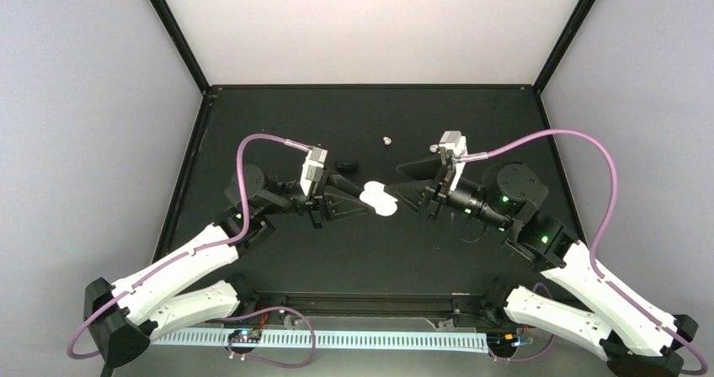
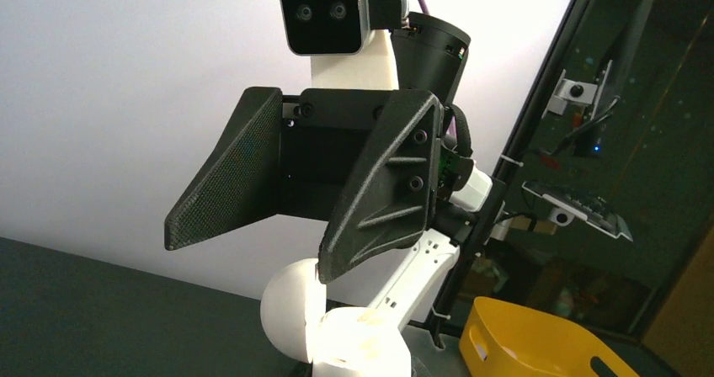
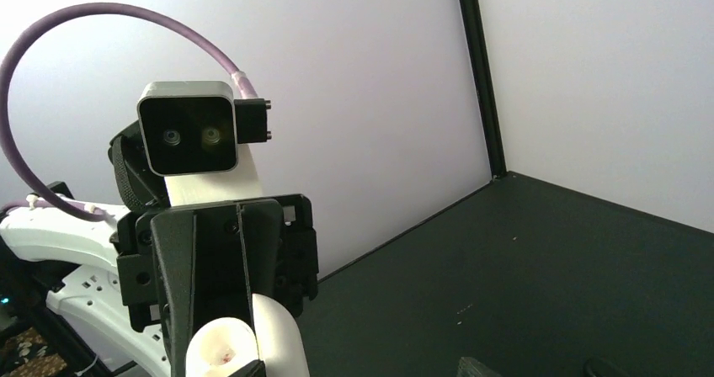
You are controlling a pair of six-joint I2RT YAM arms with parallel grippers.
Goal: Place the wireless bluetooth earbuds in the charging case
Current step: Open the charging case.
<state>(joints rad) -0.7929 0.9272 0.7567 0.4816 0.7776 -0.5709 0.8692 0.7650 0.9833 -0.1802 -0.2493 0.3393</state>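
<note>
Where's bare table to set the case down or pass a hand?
Bare: the table strip nearest the arm bases, and the far band behind the white earbud. Crowded: the centre, where left gripper and right gripper meet at the charging case.

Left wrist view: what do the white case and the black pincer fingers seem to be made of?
Case: likely smooth plastic, white and slightly glossy, since light glares off its rounded shell. Fingers: probably matte black plastic, perhaps printed; the inner face shows a fine grid texture, the outer one ribs and screws.
</note>
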